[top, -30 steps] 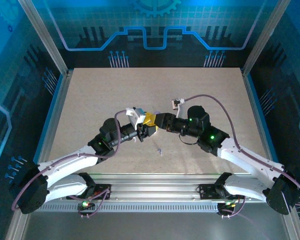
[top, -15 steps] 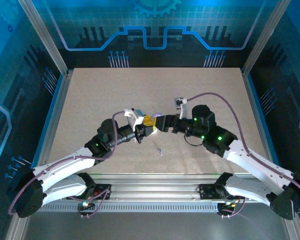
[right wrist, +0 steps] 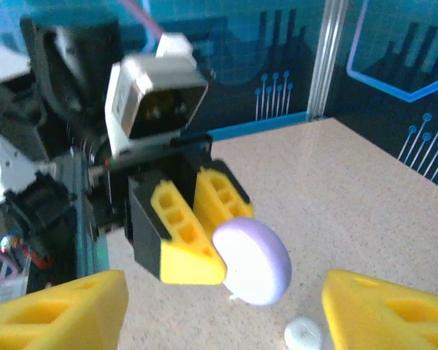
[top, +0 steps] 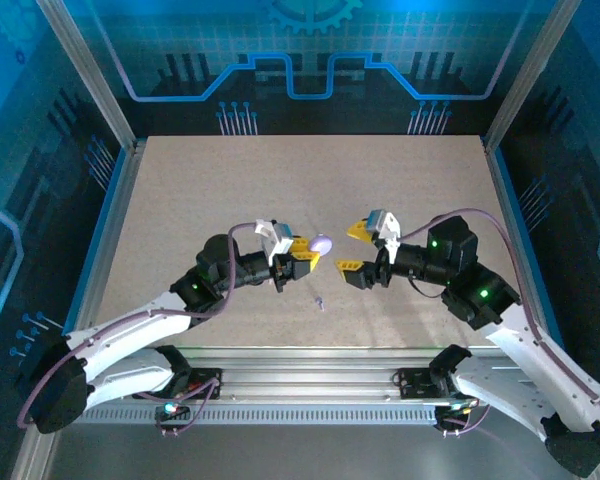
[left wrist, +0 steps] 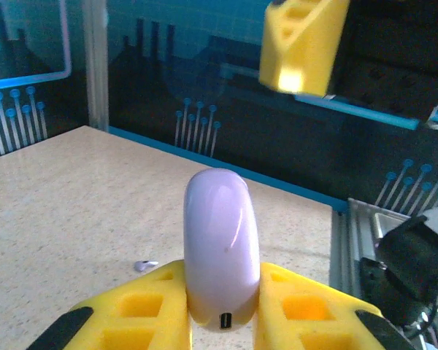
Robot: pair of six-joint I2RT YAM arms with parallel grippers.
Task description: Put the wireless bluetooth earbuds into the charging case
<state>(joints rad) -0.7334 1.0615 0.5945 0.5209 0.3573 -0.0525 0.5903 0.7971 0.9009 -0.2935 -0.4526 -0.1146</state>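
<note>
Well above the tabletop (top: 230, 190), near its middle, the left gripper (top: 313, 252) holds the charging case (left wrist: 219, 240) up on edge, its yellow fingers (left wrist: 142, 306) clamped on the rim so that most of the pale lavender-white puck stands clear beyond them. Facing the case from the right and a short way off it, the right gripper (top: 355, 248) hangs with its fingers (right wrist: 66, 310) spread wide and nothing between them. Below the case and a little nearer the arm bases, a tiny stemmed piece that looks like one earbud (top: 320, 300) lies loose on the tabletop; the right wrist view catches a small white piece (right wrist: 304, 333) under the case, perhaps the same one, though it is too blurred to say. The case seems to be shut, with no seam gap to be seen, so the step in hand reads as presenting it for opening. Next, the right fingers would need to come in square to the case's free edge and part the lid while the left grip holds firm, before any earbud is fetched from beneath.
</note>
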